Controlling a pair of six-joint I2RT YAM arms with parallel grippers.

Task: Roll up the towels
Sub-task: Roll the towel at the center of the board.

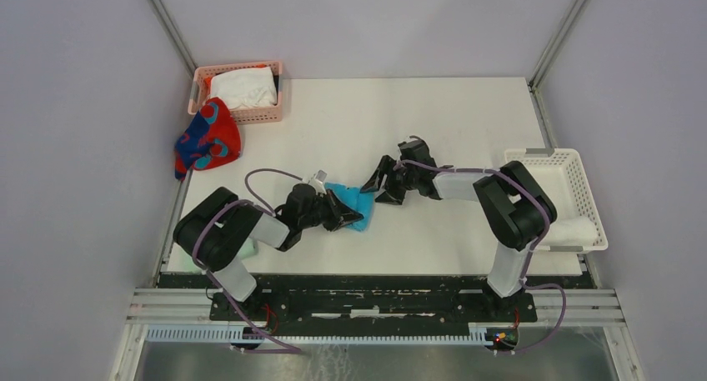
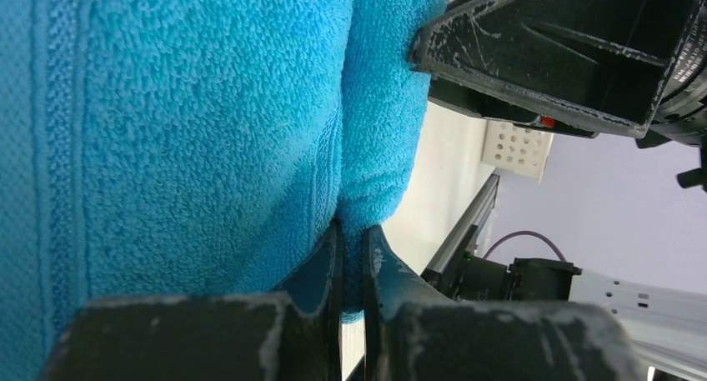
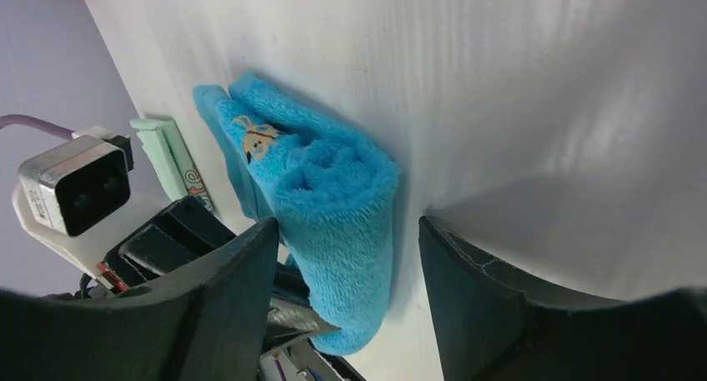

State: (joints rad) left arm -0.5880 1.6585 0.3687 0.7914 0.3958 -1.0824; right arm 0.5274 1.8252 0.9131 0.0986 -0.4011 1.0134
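A turquoise-blue towel (image 1: pixel 354 203) lies partly rolled on the table (image 1: pixel 417 122) between the two arms. My left gripper (image 1: pixel 338 213) is shut on a fold of this blue towel (image 2: pixel 167 131), the cloth pinched between its jaws (image 2: pixel 352 260). My right gripper (image 1: pixel 375 189) is open, and its fingers (image 3: pixel 346 260) straddle the rolled end of the blue towel (image 3: pixel 333 189) with a gap on the right side. A small label (image 3: pixel 258 137) shows on the roll. A white towel (image 1: pixel 242 87) sits in the pink basket (image 1: pixel 271 112). The red towel with dark-blue blotches (image 1: pixel 208 139) hangs over the table's left edge.
A white basket (image 1: pixel 575 177) stands at the right edge with a white bundle (image 1: pixel 577 229) inside. A pale mint-green folded cloth (image 1: pixel 248 249) lies by the left arm's base, also seen as the mint cloth (image 3: pixel 171 157) in the right wrist view. Grey walls enclose the table.
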